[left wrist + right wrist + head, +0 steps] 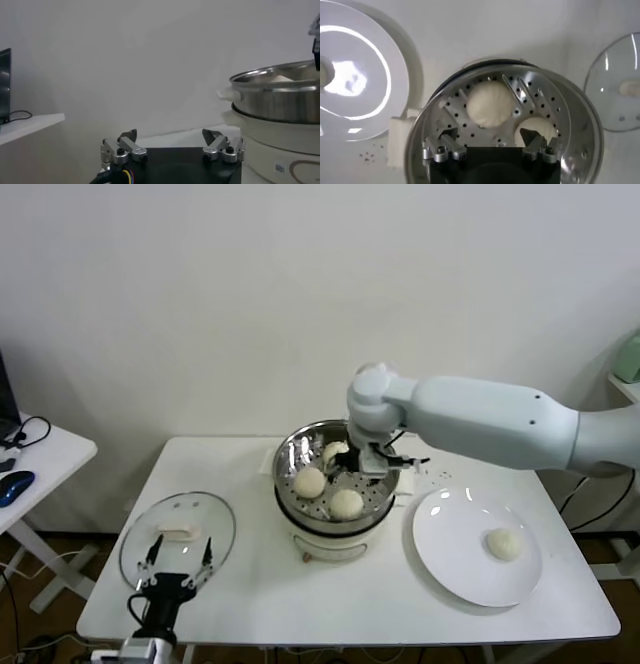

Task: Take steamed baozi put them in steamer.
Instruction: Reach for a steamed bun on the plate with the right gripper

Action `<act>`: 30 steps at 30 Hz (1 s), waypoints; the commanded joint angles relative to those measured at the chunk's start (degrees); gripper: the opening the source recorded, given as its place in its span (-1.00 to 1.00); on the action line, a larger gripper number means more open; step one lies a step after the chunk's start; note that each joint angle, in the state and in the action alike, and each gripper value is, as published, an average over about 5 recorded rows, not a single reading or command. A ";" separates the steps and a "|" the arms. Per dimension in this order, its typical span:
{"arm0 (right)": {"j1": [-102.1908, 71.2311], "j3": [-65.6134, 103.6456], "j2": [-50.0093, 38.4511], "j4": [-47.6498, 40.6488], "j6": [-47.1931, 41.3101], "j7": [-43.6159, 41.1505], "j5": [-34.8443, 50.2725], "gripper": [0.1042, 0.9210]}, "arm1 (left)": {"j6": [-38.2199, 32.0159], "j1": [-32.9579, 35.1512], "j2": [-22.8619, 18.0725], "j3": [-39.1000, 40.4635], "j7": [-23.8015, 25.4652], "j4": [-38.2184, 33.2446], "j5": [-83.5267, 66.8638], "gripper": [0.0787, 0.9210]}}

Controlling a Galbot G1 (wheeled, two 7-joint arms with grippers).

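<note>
The steamer [300,529] stands mid-table with three steamed baozi on its perforated tray: one on the left [309,481], one at the front [346,503], one at the back [335,452]. My right gripper [364,462] hangs open just above the tray beside the back bun, holding nothing. In the right wrist view its fingers [449,136] spread over the tray, with two buns [490,103] [536,129] in sight. A fourth baozi [503,544] lies on the white plate [450,554]. My left gripper [178,562] waits open at the table's front left.
A flat glass lid [178,529] lies on the table's left side, just behind the left gripper. The plate [350,85] sits right of the steamer [280,100]. A side desk with cables and a mouse [15,484] stands far left.
</note>
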 commanded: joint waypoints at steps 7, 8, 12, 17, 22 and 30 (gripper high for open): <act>15.79 -14.50 -24.96 -6.19 -19.35 -1.73 28.94 0.76 | 0.03 -0.72 1.27 1.73 0.07 -0.63 -0.60 0.77; 14.96 -14.37 -27.08 -5.84 -19.92 -1.67 28.77 0.76 | 0.13 -0.66 1.27 1.96 0.07 -0.77 -0.68 0.77; 8.97 -11.24 -34.20 -4.44 -22.05 -0.70 26.61 0.76 | 0.96 -0.38 1.27 3.14 0.03 -2.19 -1.23 0.77; -5.79 -1.40 -39.31 -5.34 -24.26 1.10 21.88 0.76 | 1.50 -0.42 1.09 3.81 -0.08 -3.57 -1.11 0.77; -24.39 14.38 -40.38 -9.01 -24.78 2.17 17.32 0.76 | 1.36 0.14 1.05 3.29 -0.07 -3.58 -0.94 0.77; -37.04 23.16 -37.05 -12.40 -24.66 2.84 11.63 0.76 | 1.16 0.69 0.93 2.62 -0.07 -2.81 -0.91 0.77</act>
